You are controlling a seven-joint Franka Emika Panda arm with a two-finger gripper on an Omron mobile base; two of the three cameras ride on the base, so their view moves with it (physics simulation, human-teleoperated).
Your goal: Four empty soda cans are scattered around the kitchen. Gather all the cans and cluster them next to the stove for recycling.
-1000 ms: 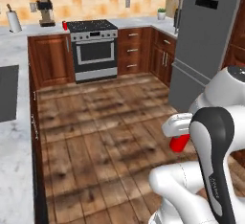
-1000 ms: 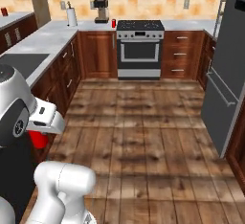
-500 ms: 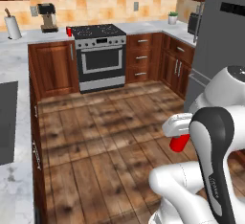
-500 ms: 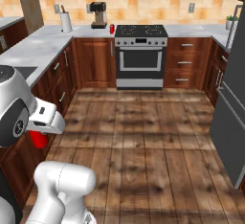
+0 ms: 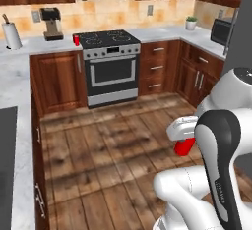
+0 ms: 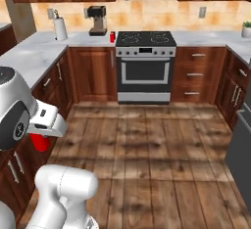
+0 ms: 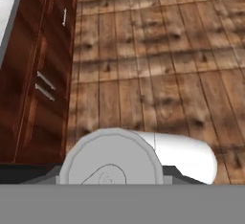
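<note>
The end effector (image 5: 185, 140) grips a soda can (image 5: 184, 147) above the wooden floor (image 5: 108, 145), facing the stove (image 5: 106, 40).

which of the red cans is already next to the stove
The soda can standing on the counter just left of the stove, near the coffee machine. The other can is held in the gripper, over the wooden floor.

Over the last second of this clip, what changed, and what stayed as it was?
The base drove and turned: the black glass-top stove shifted toward the middle of both base views and looms nearer, so the camera moved, not the kitchen. The gripper stays shut on a small red soda can with a silver-grey top, carried at the same spot beside the arm. Another small red can still stands on the counter left of the stove.
</note>
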